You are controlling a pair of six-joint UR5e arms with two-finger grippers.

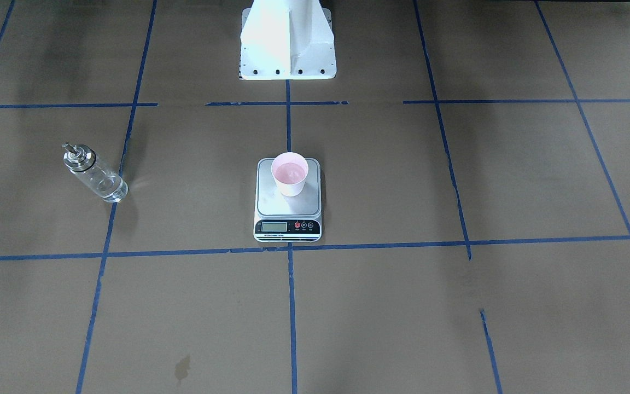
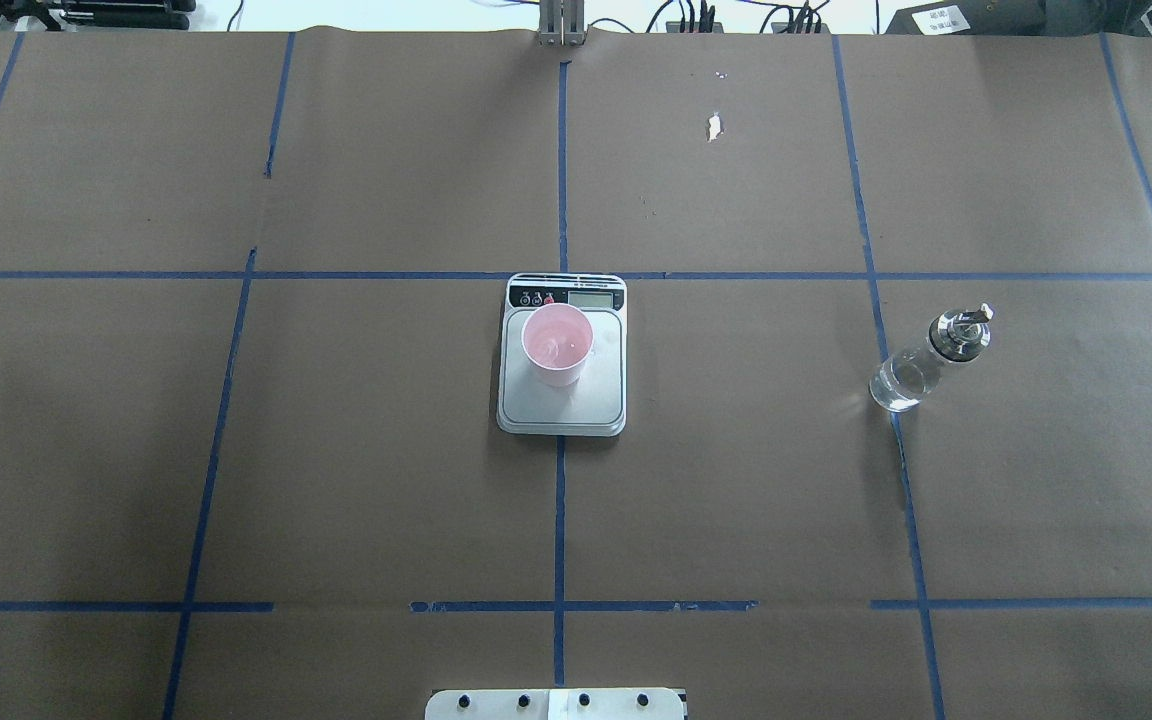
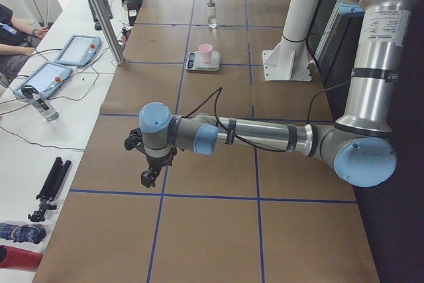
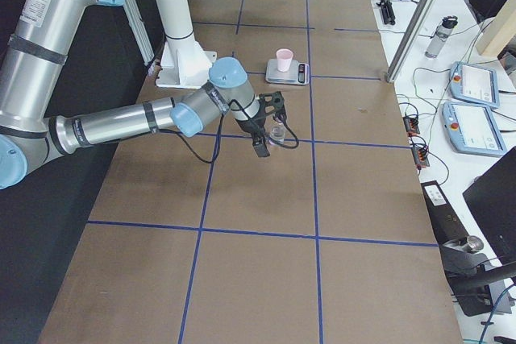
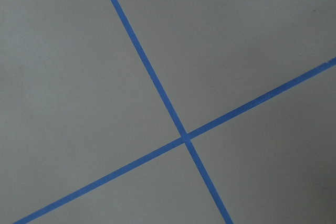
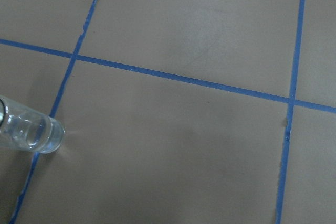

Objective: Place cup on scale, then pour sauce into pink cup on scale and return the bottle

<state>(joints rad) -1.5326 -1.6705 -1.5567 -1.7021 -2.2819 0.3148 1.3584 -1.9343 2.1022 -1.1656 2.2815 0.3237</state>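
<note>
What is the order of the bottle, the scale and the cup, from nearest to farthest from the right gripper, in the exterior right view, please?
1. bottle, just beyond the right gripper.
2. scale, farther up the table.
3. cup, on the scale's far part, barely behind it.

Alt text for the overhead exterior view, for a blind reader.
A pink cup stands on a silver kitchen scale at the centre of a brown table gridded with blue tape. A clear glass bottle with a metal spout stands apart on the right.
</note>
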